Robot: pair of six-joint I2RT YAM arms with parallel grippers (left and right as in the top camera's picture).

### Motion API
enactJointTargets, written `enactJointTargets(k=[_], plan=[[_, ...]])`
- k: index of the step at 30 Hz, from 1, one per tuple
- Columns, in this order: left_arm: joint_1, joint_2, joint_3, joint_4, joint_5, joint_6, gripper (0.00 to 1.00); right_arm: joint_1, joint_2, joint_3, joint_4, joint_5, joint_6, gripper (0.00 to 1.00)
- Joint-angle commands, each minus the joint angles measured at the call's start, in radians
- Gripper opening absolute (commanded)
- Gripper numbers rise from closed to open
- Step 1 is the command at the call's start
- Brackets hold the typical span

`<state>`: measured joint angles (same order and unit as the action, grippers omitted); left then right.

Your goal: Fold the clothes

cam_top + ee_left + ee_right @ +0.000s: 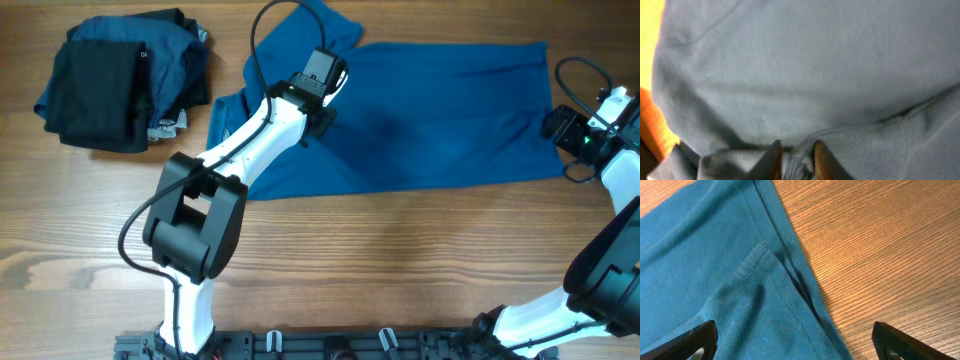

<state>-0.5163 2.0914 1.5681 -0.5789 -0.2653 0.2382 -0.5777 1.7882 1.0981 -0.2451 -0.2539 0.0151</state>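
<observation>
A large medium-blue polo shirt (440, 110) lies spread across the back of the table, one sleeve pointing to the far edge. My left gripper (328, 72) is over the shirt's upper left part. In the left wrist view its fingers (773, 159) stand close together with a bunched fold of the blue shirt (805, 70) below them. My right gripper (562, 128) hovers at the shirt's right edge. In the right wrist view the right gripper (796, 345) is wide open over a hemmed corner of the shirt (715, 255), nothing between its fingers.
A pile of black and dark blue clothes (110, 85) sits at the back left. Bare wooden table (400, 260) runs along the front, and bare wood (880, 245) shows right of the shirt's edge. The left arm lies across the shirt's left part.
</observation>
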Motion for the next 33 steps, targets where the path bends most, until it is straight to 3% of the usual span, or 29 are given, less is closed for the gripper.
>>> enactJointTargets(k=[1,5,9,12,13,15,16,17,22,27,33], plan=[[-0.002,0.051,0.001,0.043,-0.012,0.028,0.35,0.003,-0.011,-0.010,0.001,-0.002,0.014,1.00],[0.014,0.080,0.002,0.149,-0.037,-0.015,0.44,0.003,-0.011,-0.010,0.001,-0.002,0.014,0.99],[0.046,-0.001,0.052,0.182,-0.144,-0.209,0.49,0.003,-0.011,-0.010,0.001,-0.002,0.014,1.00],[0.078,-0.126,0.109,0.042,-0.134,-0.441,0.49,0.003,-0.011,-0.010,0.001,-0.002,0.014,1.00],[0.094,-0.172,0.110,-0.027,-0.097,-0.510,0.46,0.003,-0.011,-0.010,0.001,-0.002,0.014,1.00],[0.124,-0.223,0.110,-0.152,0.035,-0.597,0.25,0.003,-0.011,-0.010,0.001,-0.002,0.014,1.00],[0.144,-0.235,0.109,-0.226,0.130,-0.614,0.10,0.003,-0.011,-0.010,0.001,-0.002,0.014,1.00],[0.163,-0.233,0.106,-0.310,0.216,-0.614,0.04,0.003,-0.011,-0.010,0.001,-0.002,0.014,1.00],[0.190,-0.158,0.006,-0.401,0.328,-0.621,0.04,0.003,-0.011,-0.010,0.001,-0.002,0.014,1.00],[0.190,-0.072,-0.087,-0.348,0.431,-0.621,0.04,0.003,-0.011,-0.010,0.001,-0.002,0.013,1.00],[0.190,-0.046,-0.091,-0.229,0.384,-0.620,0.04,0.003,-0.011,-0.010,0.001,-0.002,0.014,1.00]])
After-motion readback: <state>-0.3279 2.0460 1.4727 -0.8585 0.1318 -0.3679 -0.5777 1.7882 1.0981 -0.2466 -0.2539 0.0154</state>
